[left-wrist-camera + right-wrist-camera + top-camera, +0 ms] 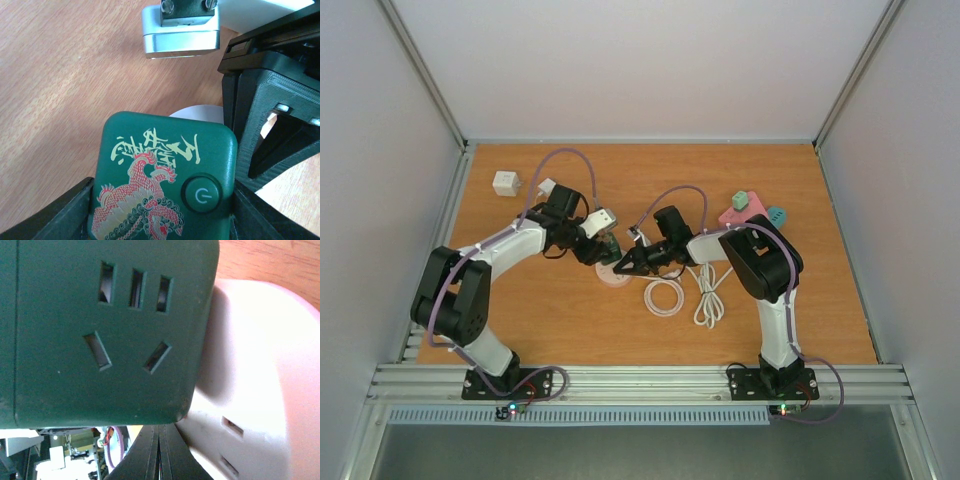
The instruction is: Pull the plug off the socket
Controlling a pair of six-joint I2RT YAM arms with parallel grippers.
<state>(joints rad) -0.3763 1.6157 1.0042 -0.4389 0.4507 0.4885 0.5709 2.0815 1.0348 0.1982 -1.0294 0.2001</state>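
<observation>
Left wrist view: left gripper (pixel 159 216) clamps the green plug cube (pixel 150 150) (dragon-printed); right gripper (pixel 160 455) is closed beside the pale socket (pixel 255 365).

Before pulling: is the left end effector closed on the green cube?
Closed: the left end effector grips the green cube on both sides.

green dragon-print plug (pixel 150 165) atop pale round socket (pixel 260 365)

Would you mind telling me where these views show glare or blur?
Right wrist: the pale round base is overexposed and soft, the green socket cube sharper. Left wrist: the cube's dragon print is crisp. Top external: evenly lit, no glare.
</observation>
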